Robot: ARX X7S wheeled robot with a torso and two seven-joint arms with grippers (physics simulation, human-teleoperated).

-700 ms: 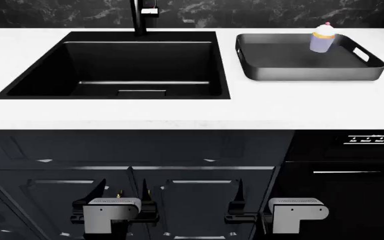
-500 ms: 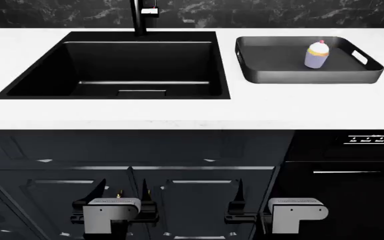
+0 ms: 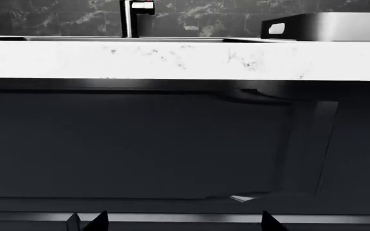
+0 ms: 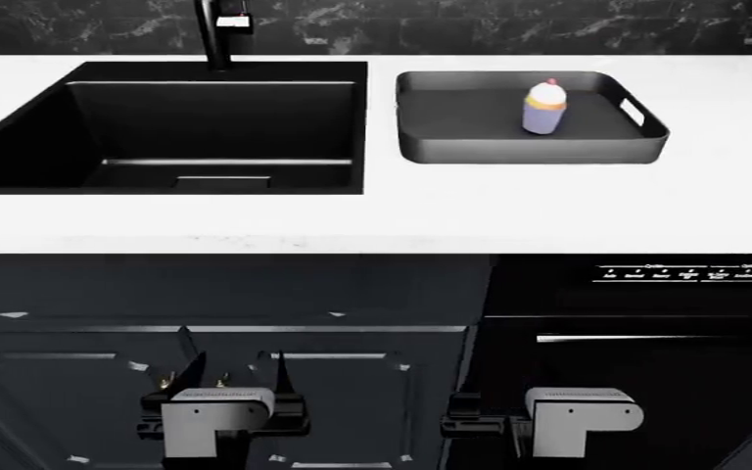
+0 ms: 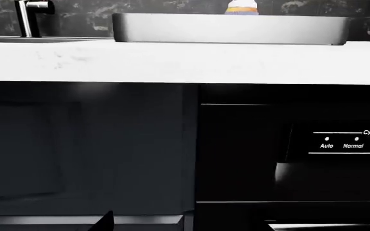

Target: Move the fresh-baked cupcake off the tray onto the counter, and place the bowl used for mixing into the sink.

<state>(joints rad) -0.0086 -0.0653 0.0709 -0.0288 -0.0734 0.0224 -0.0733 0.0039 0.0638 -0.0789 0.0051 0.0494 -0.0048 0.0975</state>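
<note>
The small cupcake (image 4: 546, 108) with lavender wrapper, white frosting and red cherry stands upright in the dark grey rectangular tray (image 4: 529, 149), near its middle. The tray sits on the white stone counter (image 4: 481, 211) beside the matte black sink (image 4: 154, 127). The left gripper (image 4: 226, 382) and right gripper (image 4: 481, 416) hang below the counter's front edge; I cannot tell how wide either is.

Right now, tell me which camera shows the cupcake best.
The head view: the whole cupcake is seen from above, upright in the tray, wrapper, frosting and cherry all clear. The right wrist view catches only its top above the tray's wall. The left wrist view shows the tray's end but only a sliver of the cupcake.
</note>
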